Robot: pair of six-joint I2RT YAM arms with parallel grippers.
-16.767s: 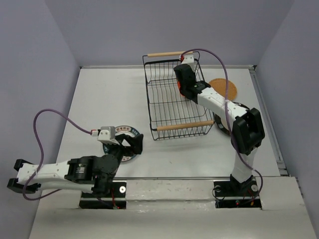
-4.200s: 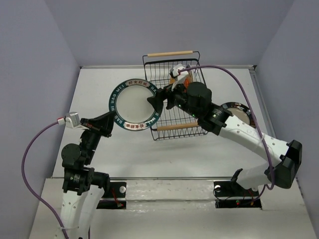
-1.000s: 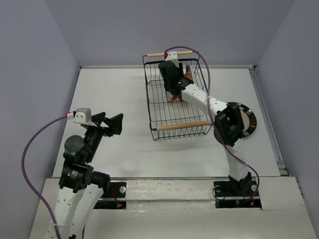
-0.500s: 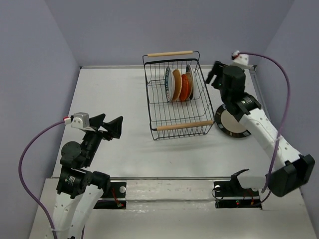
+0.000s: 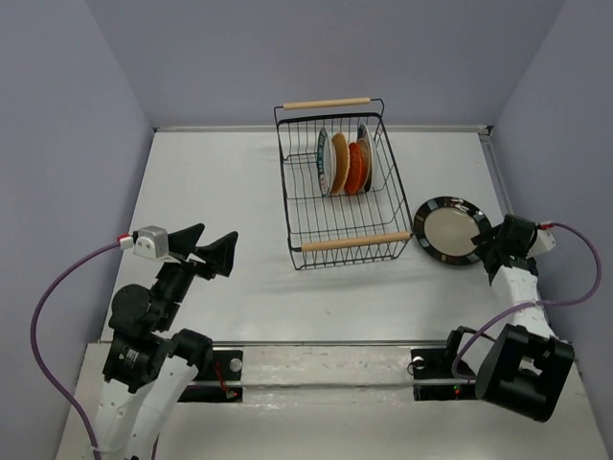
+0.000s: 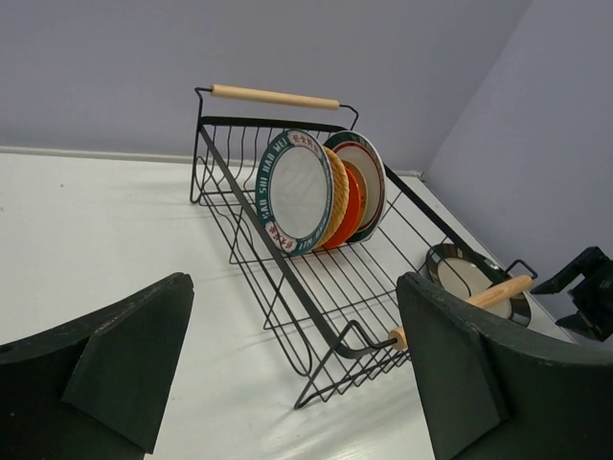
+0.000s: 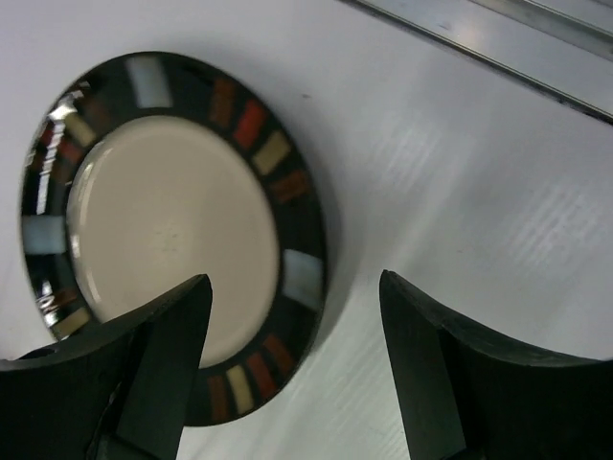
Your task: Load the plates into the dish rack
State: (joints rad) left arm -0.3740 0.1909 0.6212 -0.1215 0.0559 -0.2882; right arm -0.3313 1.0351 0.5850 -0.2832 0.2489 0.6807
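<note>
Left arm: folded upright over its base at the near left, wrist raised, left claw (image 5: 218, 233) well above the table (image 5: 220, 172) and aimed at the dish rack. Fingers spread wide, nothing in them.

Dish rack (image 5: 356, 241): one, black wire, two wooden handles, sitting mid-table toward the far side. I count four plates on edge in its far half, packed together:
- green-rimmed white plate (image 6: 299, 192) in front
- tan woven plate (image 6: 337, 192)
- orange-red plate (image 6: 351, 213)
- second patterned-rim plate (image 6: 364, 163) at the back

The green rim carries lettering, too small to read reliably.

Black-rimmed plate (image 5: 452, 230): one, flat on the table just right of the rack's near corner, coloured blocks around the rim.

Right arm: tucked low at the near right, right claw (image 7: 295, 286) at that plate's right edge. Open, rim between the fingers, not gripping. Can't tell whether it touches.
</note>
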